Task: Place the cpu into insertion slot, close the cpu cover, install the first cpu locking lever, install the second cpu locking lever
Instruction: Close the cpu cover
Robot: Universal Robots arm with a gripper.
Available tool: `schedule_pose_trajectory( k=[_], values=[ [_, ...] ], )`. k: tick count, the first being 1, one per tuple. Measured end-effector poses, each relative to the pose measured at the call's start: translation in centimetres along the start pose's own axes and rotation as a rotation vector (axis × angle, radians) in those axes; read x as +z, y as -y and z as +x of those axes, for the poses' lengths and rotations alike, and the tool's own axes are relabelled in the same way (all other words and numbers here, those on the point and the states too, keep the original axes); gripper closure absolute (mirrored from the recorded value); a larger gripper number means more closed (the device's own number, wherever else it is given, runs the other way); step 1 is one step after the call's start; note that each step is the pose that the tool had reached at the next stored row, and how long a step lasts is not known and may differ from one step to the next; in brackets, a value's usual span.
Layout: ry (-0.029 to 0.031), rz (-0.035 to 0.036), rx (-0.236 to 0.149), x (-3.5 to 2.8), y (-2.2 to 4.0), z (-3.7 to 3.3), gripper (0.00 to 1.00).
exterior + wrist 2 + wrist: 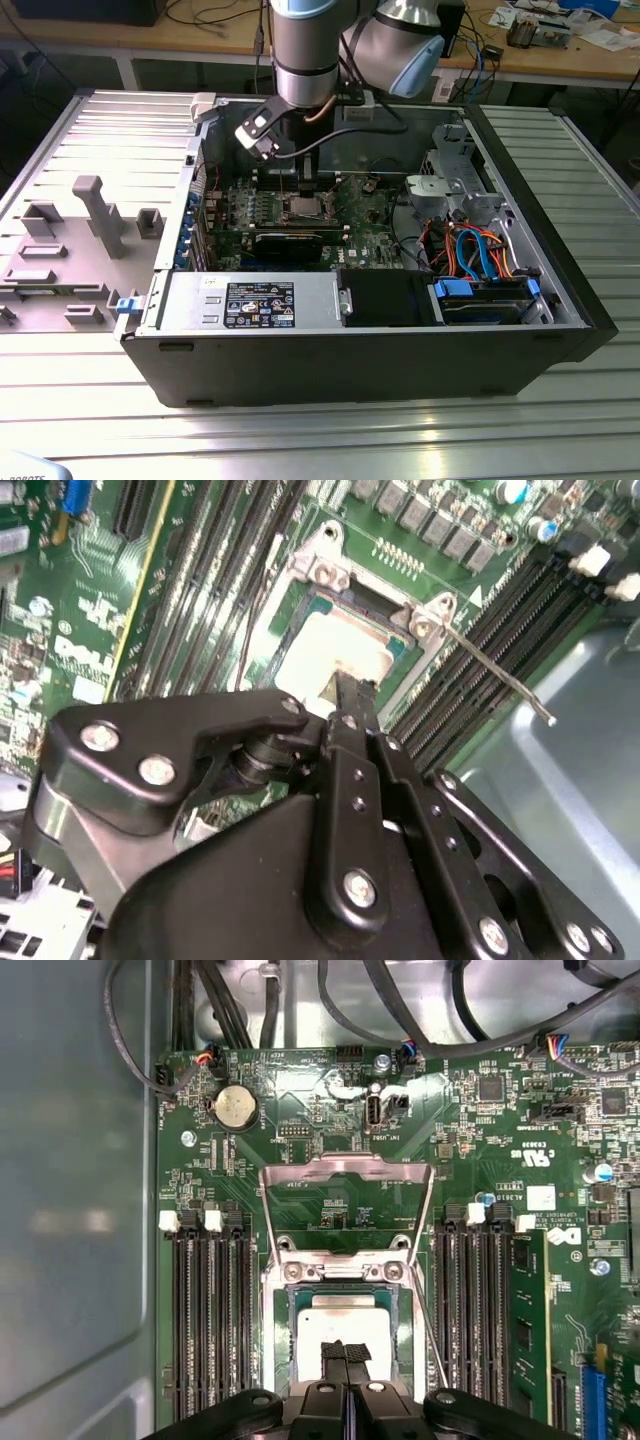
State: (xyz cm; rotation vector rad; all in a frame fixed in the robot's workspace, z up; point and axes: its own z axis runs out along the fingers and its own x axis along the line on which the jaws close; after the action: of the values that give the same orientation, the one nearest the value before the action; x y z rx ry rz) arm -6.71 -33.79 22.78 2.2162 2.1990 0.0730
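At the exterior view's left we see a grey fixture (60,260), and further right the open case (350,370). Inside it, the gripper (345,1353) has its fingers pressed together, tips right at the cpu (340,1322), which lies in the slot (281,1332). The cover (345,1168) is flipped open, and a lever (498,678) juts free.
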Motion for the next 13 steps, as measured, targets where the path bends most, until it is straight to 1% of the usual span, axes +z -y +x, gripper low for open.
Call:
schedule_pose_trajectory(
  k=[1,2,4,6,7,8,9,13],
  values=[
    [-0.0001,-0.0001,0.000,-0.01,0.00,0.00,0.89],
    [0.0003,0.0059,0.000,-0.02,-0.01,0.00,0.89],
    [0.0002,0.0152,0.000,-0.02,-0.04,0.00,0.89],
    [0.0003,0.0314,0.001,-0.01,-0.10,0.00,0.89],
    [0.0003,0.0468,0.001,0.01,-0.24,0.00,0.89],
    [0.0005,0.0557,0.001,0.02,-0.34,0.00,0.89],
    [0.0005,0.0601,0.001,0.03,-0.39,0.00,0.89],
    [0.0006,0.0604,0.001,0.03,-0.40,0.00,0.89]
  ],
)
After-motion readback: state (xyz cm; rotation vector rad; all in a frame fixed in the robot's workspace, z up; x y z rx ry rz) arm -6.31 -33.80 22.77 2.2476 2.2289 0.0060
